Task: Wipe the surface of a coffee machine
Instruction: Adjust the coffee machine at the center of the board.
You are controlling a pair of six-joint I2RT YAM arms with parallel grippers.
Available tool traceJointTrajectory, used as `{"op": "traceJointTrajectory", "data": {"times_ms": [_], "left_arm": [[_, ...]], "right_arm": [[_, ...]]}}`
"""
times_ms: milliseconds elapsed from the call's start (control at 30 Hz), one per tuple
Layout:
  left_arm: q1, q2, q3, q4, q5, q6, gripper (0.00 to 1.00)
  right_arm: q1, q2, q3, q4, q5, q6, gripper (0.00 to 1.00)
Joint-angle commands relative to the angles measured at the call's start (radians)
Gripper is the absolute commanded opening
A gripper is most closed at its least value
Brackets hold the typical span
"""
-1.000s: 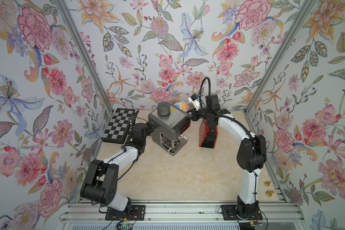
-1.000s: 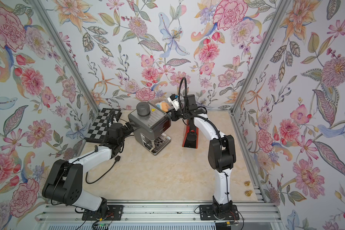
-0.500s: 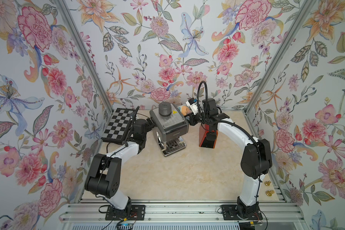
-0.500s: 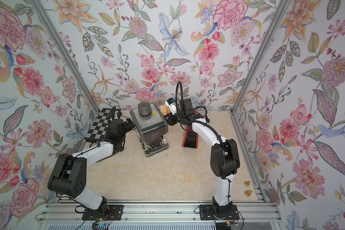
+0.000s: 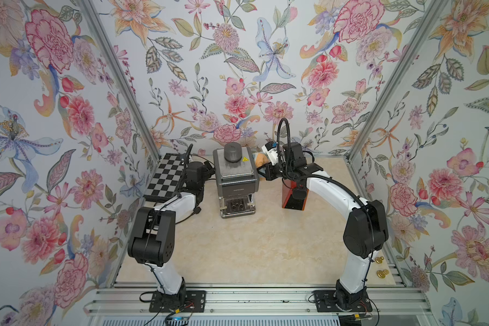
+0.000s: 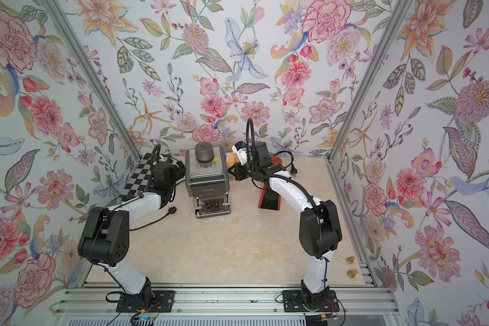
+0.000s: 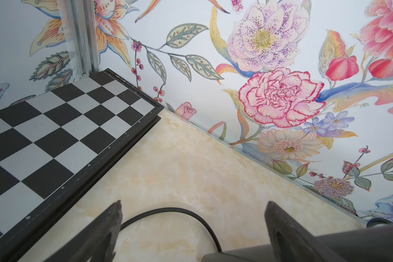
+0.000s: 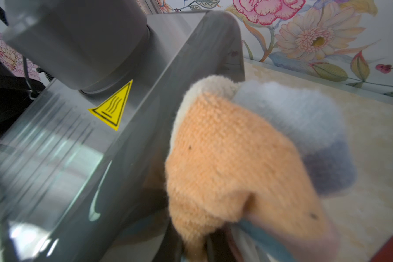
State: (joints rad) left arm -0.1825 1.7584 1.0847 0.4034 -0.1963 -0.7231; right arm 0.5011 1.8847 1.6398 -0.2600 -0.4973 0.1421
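The grey coffee machine (image 5: 235,177) (image 6: 207,176) stands at the back middle of the table, its front facing the table's near edge. A dark round knob and a yellow warning sticker (image 8: 113,108) are on its top. My right gripper (image 5: 267,171) (image 6: 237,172) is shut on an orange and blue cloth (image 5: 261,159) (image 8: 236,156), which rests against the machine's right rear edge (image 8: 191,74). The cloth hides the fingertips. My left gripper (image 5: 209,172) (image 7: 193,204) is open at the machine's left side, with a corner of the grey body (image 7: 293,247) by one finger and nothing held.
A chessboard (image 5: 166,176) (image 7: 55,127) lies at the back left, close to the left arm. A red box (image 5: 294,196) stands under the right forearm. The machine's black cable (image 7: 168,209) runs over the table. A loose plug (image 6: 171,210) lies near the left arm. Brass weights (image 5: 382,272) are at the front right.
The coffee machine has turned from an angled stance to face the front edge squarely. The left arm swung towards the back with it. The right gripper kept the cloth at the machine's right rear.
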Motion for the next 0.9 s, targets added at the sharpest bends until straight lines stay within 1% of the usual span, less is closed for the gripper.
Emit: {"op": "traceJointTrajectory", "data": {"times_ms": [0,167,333,433,500,600,633,700,767,867], "left_arm": [[-0.070,0.025,0.090,0.082,0.241,-0.032,0.99],[-0.055,0.041,0.112,0.079,0.267,-0.033,0.99],[-0.039,0.051,0.109,0.091,0.298,-0.039,0.99],[-0.024,0.036,0.098,0.078,0.303,-0.032,0.99],[0.003,0.013,0.071,0.067,0.291,-0.024,0.99],[0.064,-0.011,0.038,0.030,0.282,-0.024,0.99],[0.081,-0.018,0.023,0.026,0.287,-0.027,0.99],[0.114,-0.043,-0.019,0.039,0.298,-0.036,0.99],[0.129,-0.068,-0.046,0.043,0.298,-0.037,0.99],[0.132,-0.110,-0.060,0.027,0.301,-0.025,0.99]], "right_arm": [[0.141,0.018,0.011,-0.032,-0.255,0.020,0.00],[0.140,0.026,0.014,-0.031,-0.245,0.028,0.00],[0.127,0.010,-0.015,-0.030,-0.236,0.031,0.00],[0.096,0.008,-0.047,-0.028,-0.267,0.027,0.00],[0.068,0.009,-0.071,-0.020,-0.288,0.023,0.00],[0.033,0.020,-0.095,-0.018,-0.285,0.024,0.00],[0.027,0.022,-0.104,-0.018,-0.276,0.028,0.00],[0.015,0.020,-0.133,-0.013,-0.218,0.049,0.00],[0.011,0.014,-0.167,0.008,-0.152,0.076,0.00],[0.018,0.020,-0.211,0.051,-0.035,0.153,0.00]]}}
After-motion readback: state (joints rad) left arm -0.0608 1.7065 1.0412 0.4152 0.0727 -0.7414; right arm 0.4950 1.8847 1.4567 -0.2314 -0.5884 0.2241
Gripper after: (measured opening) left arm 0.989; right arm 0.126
